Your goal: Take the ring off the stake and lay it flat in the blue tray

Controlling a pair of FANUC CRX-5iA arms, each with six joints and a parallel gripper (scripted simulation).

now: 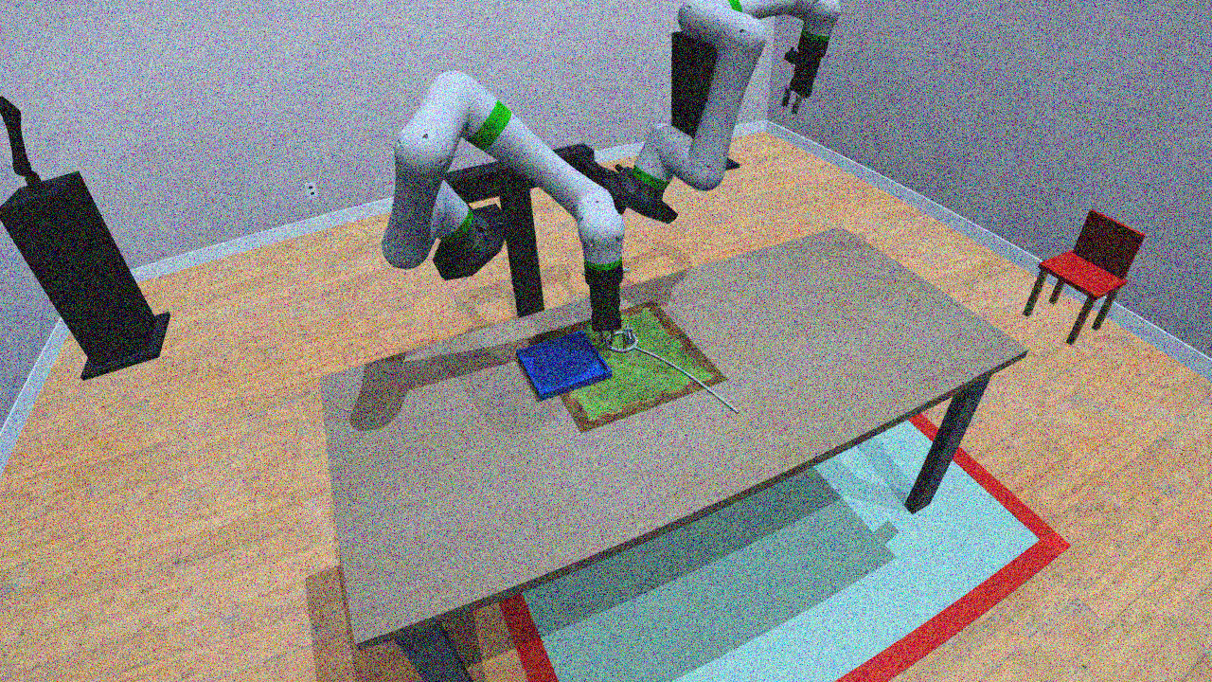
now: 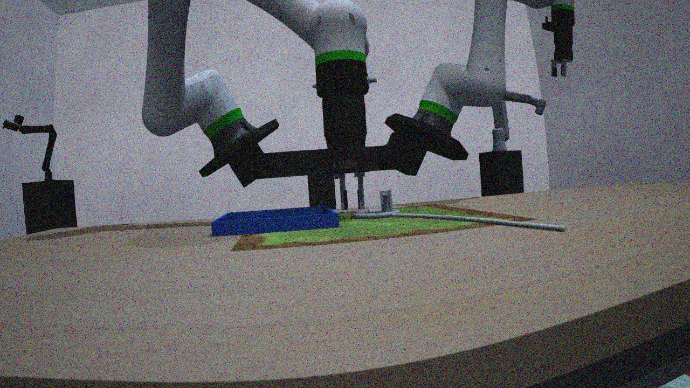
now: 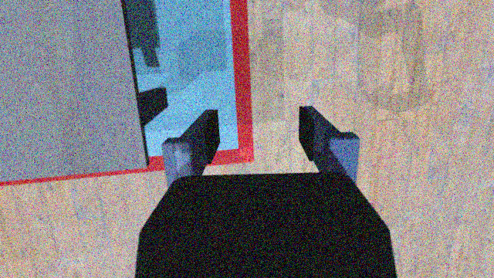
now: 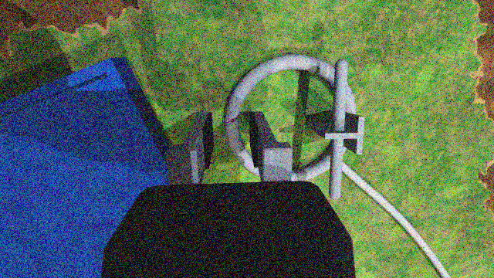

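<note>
A pale grey ring (image 1: 635,342) (image 2: 368,215) (image 4: 293,59) lies low over the green mat, around the foot of the short stake (image 2: 386,200) (image 4: 349,136). The stake has a T-shaped end, with a straight bar across it in the right wrist view. My right gripper (image 2: 352,206) (image 4: 231,129) is partly open, pointing down, one finger outside the ring's tray-side rim and one inside; no grip shows. The blue tray (image 1: 576,387) (image 2: 275,226) (image 4: 46,216) stands beside the gripper. My left gripper (image 1: 792,103) (image 2: 558,72) (image 3: 258,124) is open, empty and raised far off.
A long pale rod (image 1: 686,375) (image 2: 482,221) (image 4: 394,215) runs from the ring's far side across the green mat (image 1: 618,394) (image 2: 308,235) and past its edge onto the table (image 1: 474,475) (image 2: 289,299). The tray's near corner lies close to the right gripper's outer finger.
</note>
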